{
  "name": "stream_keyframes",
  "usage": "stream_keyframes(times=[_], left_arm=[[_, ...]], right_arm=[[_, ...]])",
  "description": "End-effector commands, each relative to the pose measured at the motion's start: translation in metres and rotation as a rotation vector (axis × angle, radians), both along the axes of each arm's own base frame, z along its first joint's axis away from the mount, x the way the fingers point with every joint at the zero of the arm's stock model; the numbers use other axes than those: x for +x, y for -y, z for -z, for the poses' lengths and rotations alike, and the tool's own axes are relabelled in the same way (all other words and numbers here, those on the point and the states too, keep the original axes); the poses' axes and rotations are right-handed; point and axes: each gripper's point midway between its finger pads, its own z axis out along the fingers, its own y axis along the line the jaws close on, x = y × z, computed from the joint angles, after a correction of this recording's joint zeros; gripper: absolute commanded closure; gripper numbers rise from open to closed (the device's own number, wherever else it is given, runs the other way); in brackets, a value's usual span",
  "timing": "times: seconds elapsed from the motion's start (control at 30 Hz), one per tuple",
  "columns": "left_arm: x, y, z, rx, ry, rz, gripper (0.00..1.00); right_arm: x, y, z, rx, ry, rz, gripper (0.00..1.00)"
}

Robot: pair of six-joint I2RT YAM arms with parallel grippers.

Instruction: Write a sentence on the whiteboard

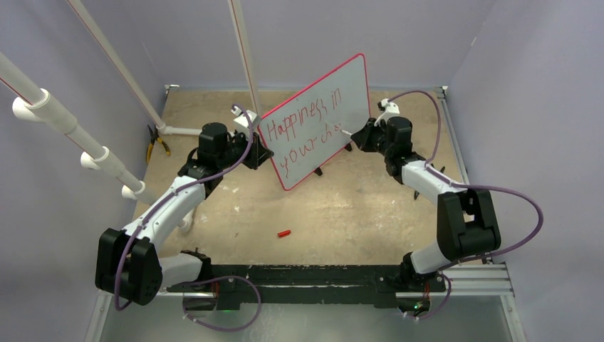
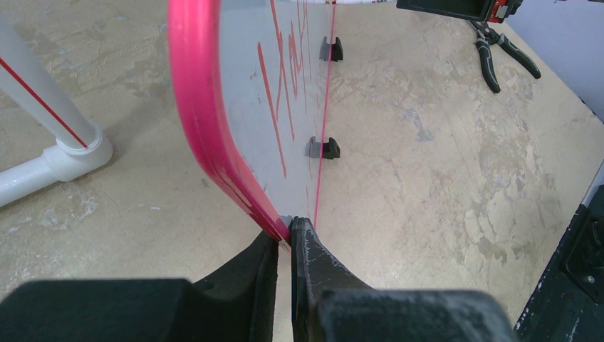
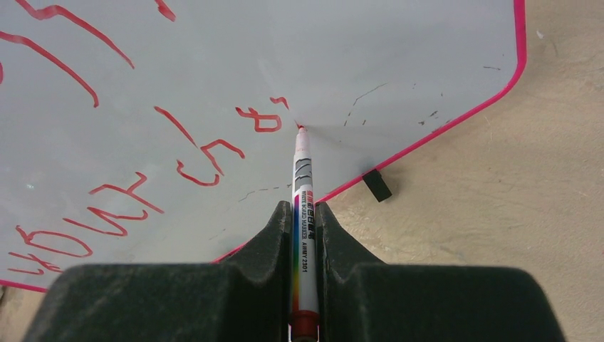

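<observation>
"So, where's the whiteboard (image 1: 349,85)?"

"Standing on its edge on the table (image 1: 356,214), toward 12 o'clock in the overhead view. The sentence (image 1: 308,128) crosses it in two slanted red lines."

"And the left claw (image 2: 290,229)?"

"Pinched nearly closed on the board's red rim, at its 9 o'clock side."

"The right claw (image 3: 305,214)?"

"Clamped around a marker (image 3: 302,178). Its tip touches the board just past the last red letter."

"Anything else down there?"

"A small red cap (image 1: 284,233) lies at the board's 6 o'clock, well apart from it, and pliers (image 1: 158,144) lie at 9 o'clock."
</observation>
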Motion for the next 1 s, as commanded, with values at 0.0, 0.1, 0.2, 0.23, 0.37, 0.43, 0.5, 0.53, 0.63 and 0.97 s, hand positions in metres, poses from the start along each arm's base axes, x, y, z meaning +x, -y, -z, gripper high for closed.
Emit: stream_keyframes(times=[0.0,0.1,0.2,0.23,0.37,0.43,0.5,0.53,0.63,0.97], left_arm=[[-0.007,0.004,0.001,0.031,0.006,0.036,1.0],[-0.006,0.003,0.002,0.032,0.007,0.035,1.0],[-0.006,0.003,0.001,0.033,0.008,0.033,1.0],[-0.006,0.003,0.001,0.033,0.009,0.033,1.0],[-0.006,0.003,0.001,0.032,0.008,0.035,1.0],[-0.006,0.003,0.001,0.032,0.009,0.034,1.0],[-0.006,0.003,0.002,0.034,0.008,0.033,1.0],[-0.006,0.003,0.002,0.035,0.006,0.033,1.0],[-0.006,0.003,0.002,0.035,0.006,0.034,1.0],[-0.006,0.003,0.003,0.035,0.004,0.033,1.0]], right_arm=[[0.006,0.001,-0.027,0.001,0.082,0.011,1.0],[0.009,0.001,-0.04,0.008,0.117,0.019,1.0],[0.008,0.003,-0.053,0.015,0.145,0.03,1.0],[0.008,0.004,-0.057,0.016,0.152,0.033,1.0],[0.007,0.005,-0.064,0.016,0.164,0.038,1.0],[0.009,0.004,-0.063,0.017,0.163,0.034,1.0],[0.01,0.003,-0.063,0.017,0.164,0.032,1.0],[0.011,0.003,-0.062,0.016,0.164,0.032,1.0],[0.011,0.0,-0.058,0.021,0.156,0.019,1.0],[0.015,-0.001,-0.048,0.017,0.138,0.014,1.0]])
